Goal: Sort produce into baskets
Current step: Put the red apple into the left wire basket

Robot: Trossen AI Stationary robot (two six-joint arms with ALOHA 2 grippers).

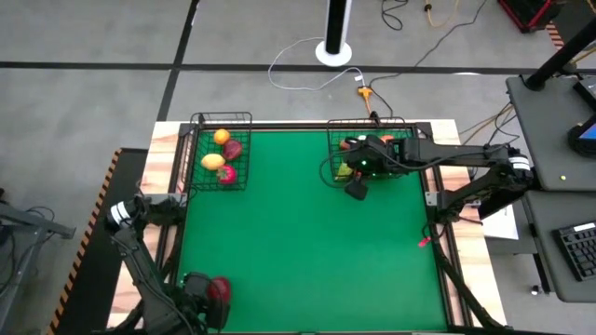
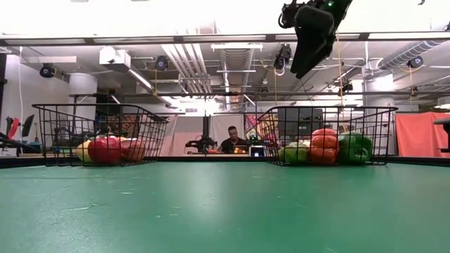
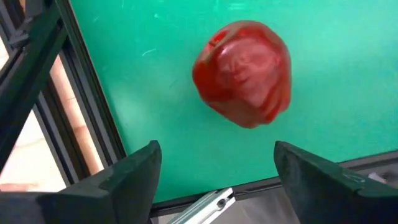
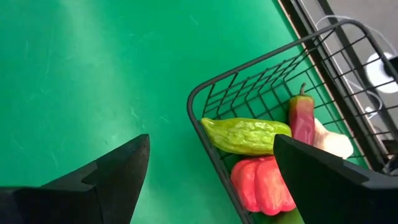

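Tabletop point(image 1: 298, 242): flat green mat with a wooden border.
Baskets: thin black wire mesh, rectangular; left basket point(image 1: 222, 119) at 11 o'clock, right basket point(image 1: 332, 140) at 1 o'clock.
Produce: glossy, rounded red fruit point(image 3: 244, 71) on the mat at 7 o'clock; bumpy green gourd point(image 4: 245, 134) and ribbed red pepper point(image 4: 264, 183) in the right basket.
Left claw point(image 3: 214, 180): released, fingers spread, the red fruit lying loose ahead of them.
Right claw point(image 4: 211, 177): wide open, empty, above the right basket's near corner.

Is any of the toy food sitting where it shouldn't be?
Yes. One red fruit lies alone on the green mat at the near left corner, under the open left gripper, far from both baskets. Everything else sits inside the left basket or the right basket.
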